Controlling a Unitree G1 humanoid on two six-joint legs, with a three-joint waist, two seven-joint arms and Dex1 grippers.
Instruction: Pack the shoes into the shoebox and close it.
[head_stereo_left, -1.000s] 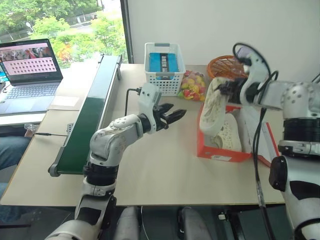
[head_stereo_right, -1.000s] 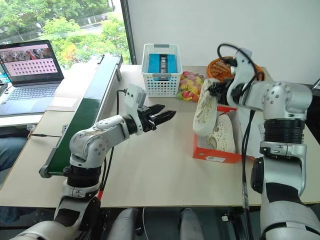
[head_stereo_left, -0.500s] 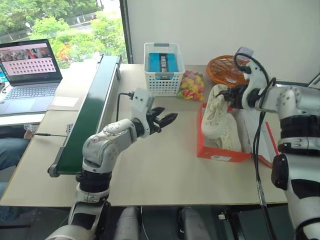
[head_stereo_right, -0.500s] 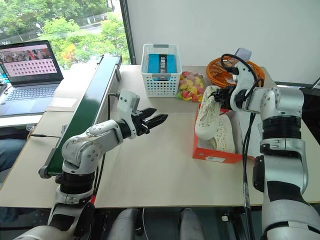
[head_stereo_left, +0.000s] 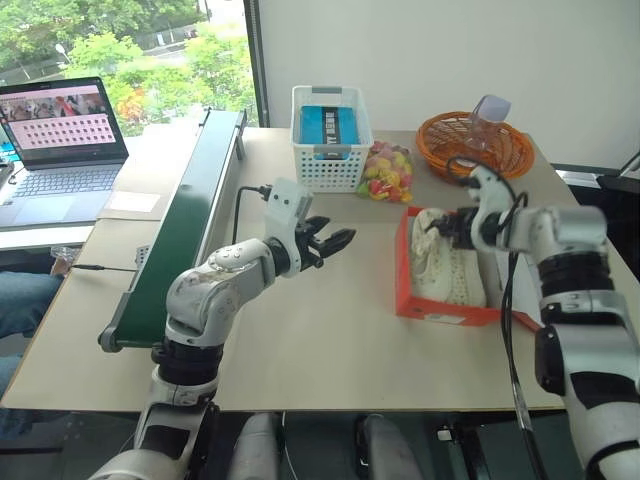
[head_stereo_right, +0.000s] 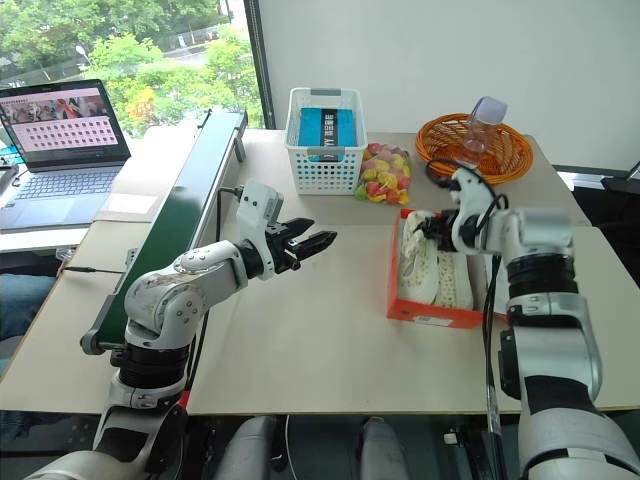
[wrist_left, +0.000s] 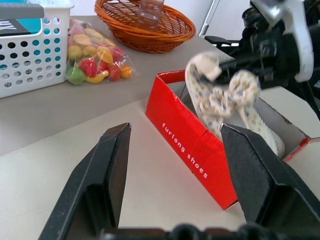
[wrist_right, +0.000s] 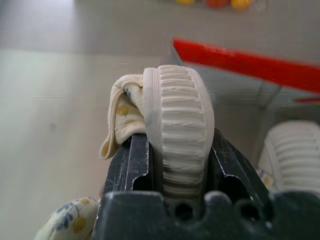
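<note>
Right hand (head_stereo_right: 432, 222) is clamped on the heel end of one cream-white shoe (head_stereo_right: 414, 262), its black fingers (wrist_right: 131, 162) pressed against both sides of the ribbed sole. That shoe sits tilted on its side inside the orange-red shoebox (head_stereo_right: 432, 308), along the box wall nearest the middle of the bench. The second shoe (head_stereo_right: 458, 280) lies flat beside it, deeper in the box; whether the two touch cannot be told. The box stands open at the top, on the robot's right side of the bench (head_stereo_right: 320, 340), with its front wall well back from the bench's front edge.

Left hand (head_stereo_right: 312, 240) hovers above the bench with its two fingers spread apart and nothing between them, pointing toward the shoebox and well apart from it. Bare bench top lies between this hand and the box, and more bare surface in front of both.

Behind the box, near the far edge, sits a bag of colourful toy fruit (head_stereo_right: 382, 172), a white mesh basket (head_stereo_right: 327, 140) holding a blue item, and a round orange wicker basket (head_stereo_right: 476, 150). A long dark green conveyor (head_stereo_right: 185, 210) runs along the bench's left side. A laptop (head_stereo_right: 66, 138) sits beyond it.
</note>
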